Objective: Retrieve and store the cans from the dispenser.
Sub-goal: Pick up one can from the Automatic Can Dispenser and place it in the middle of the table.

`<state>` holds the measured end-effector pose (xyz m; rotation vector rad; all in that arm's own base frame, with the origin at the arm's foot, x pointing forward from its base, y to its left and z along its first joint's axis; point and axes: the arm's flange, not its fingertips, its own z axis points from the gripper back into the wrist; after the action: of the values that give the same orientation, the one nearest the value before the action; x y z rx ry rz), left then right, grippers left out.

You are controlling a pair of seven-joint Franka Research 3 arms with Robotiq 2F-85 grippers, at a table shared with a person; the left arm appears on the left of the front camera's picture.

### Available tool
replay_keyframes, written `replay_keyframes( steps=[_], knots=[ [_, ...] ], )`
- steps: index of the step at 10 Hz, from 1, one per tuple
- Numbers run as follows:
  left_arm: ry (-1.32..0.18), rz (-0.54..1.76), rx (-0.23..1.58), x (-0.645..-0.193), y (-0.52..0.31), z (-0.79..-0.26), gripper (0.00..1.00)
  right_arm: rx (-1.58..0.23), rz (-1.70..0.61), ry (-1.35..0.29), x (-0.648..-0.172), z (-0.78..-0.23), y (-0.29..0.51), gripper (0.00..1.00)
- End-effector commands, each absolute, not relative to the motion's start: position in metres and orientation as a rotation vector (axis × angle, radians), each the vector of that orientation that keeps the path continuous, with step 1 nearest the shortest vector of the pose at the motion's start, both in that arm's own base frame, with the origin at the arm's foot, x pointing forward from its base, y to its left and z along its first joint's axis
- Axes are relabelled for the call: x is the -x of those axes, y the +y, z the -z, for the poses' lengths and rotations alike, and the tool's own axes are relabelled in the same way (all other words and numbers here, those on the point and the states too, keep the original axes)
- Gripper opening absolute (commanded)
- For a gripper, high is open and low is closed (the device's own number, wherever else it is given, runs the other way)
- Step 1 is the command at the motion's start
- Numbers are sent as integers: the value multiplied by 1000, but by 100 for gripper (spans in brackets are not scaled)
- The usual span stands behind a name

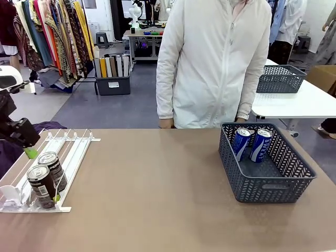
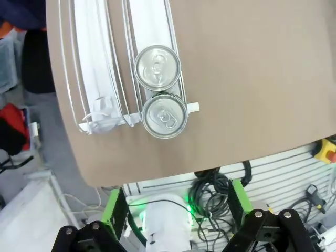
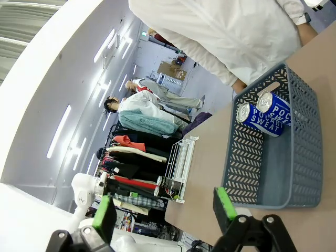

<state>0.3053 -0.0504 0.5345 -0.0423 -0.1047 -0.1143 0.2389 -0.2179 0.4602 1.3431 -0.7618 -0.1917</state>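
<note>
**Both grippers spread wide, holding nothing; two dark cans sit in the dispenser**

Left gripper (image 2: 176, 207) has its green pads (image 2: 115, 209) far apart with nothing between them. It hangs in the air by the table's (image 1: 157, 189) left edge, clear of the cans. Right gripper (image 3: 163, 209) is likewise spread, held above the table and apart from everything on it.

The dispenser (image 1: 76, 149) lies along the left edge, running toward the near left corner. Two dark cans (image 2: 157, 67) stand upright in one lane, one behind the other and touching. The nearer one (image 2: 164, 116) is at the rack's stoppered end.

A dark grey basket (image 1: 273, 185) stands by the right edge. Two blue cans (image 1: 241, 143) lean side by side against its far wall. A person in a white jacket (image 1: 215, 63) stands at the far edge.
</note>
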Motion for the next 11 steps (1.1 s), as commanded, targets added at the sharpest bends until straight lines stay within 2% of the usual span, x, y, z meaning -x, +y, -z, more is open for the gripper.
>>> replay_keyframes(
  steps=[1, 7, 11],
  knots=[
    [-102, 137, 10, -322, -49, -514, 100, -1357, 185, -795, -242, -464, -217, 100],
    [-84, 54, 42, -360, -50, -448, 100, -1357, 185, -795, -242, -464, -217, 100],
    [-8, 67, 76, -373, -54, -422, 100, -1357, 185, -795, -242, -464, -217, 100]
  ],
)
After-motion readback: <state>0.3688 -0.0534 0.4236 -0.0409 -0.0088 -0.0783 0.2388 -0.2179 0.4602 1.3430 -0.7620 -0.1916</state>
